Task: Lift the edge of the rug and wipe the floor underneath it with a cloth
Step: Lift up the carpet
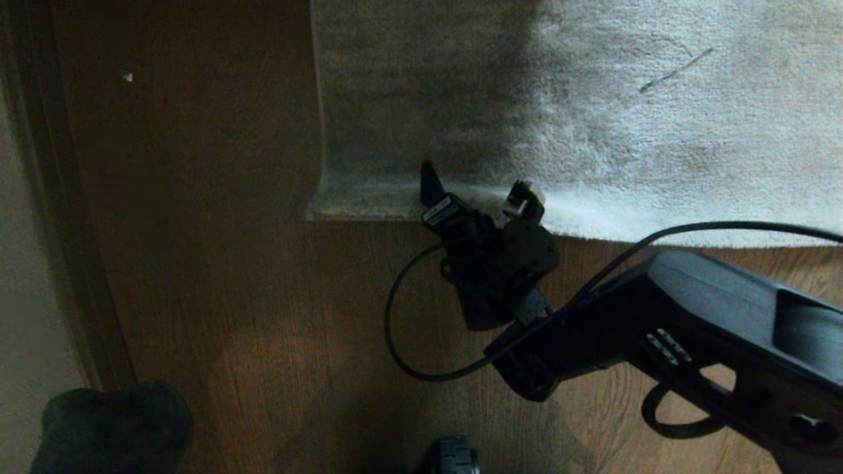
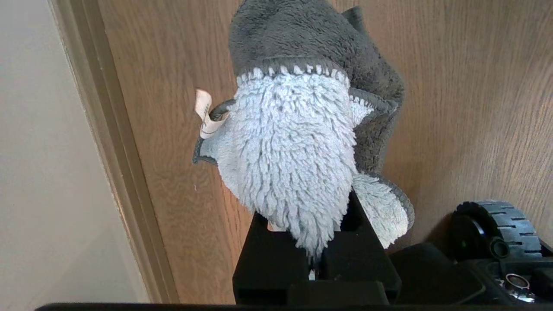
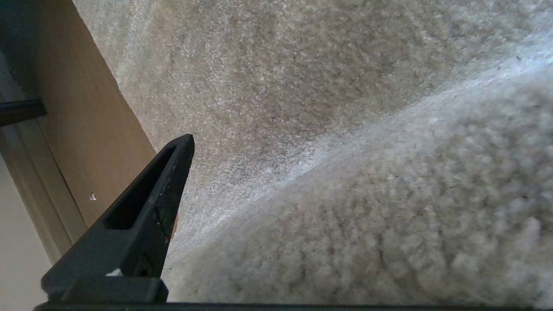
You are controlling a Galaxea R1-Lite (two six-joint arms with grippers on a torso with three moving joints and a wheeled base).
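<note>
The pale plush rug [image 1: 593, 99] fills the far part of the head view. The rug edge [image 1: 369, 212] runs across the middle and ends in a corner at the left. My right gripper [image 1: 477, 191] is at that edge, open, its fingers spread wide over the border strip. In the right wrist view one dark finger [image 3: 151, 207] shows beside a bulge of rug pile [image 3: 367, 216]; the other finger is hidden behind it. My left gripper [image 2: 313, 259] hangs over the brown wooden floor [image 1: 230, 296], shut on the cloth [image 2: 289, 151], a shaggy whitish rag with grey backing.
A pale wall and dark skirting board [image 1: 66, 230] run along the left. A black cable [image 1: 395, 329] loops from the right wrist over the boards. A wheel of the base [image 2: 497, 224] sits near the left gripper. A small white speck [image 1: 127, 76] lies on the floor.
</note>
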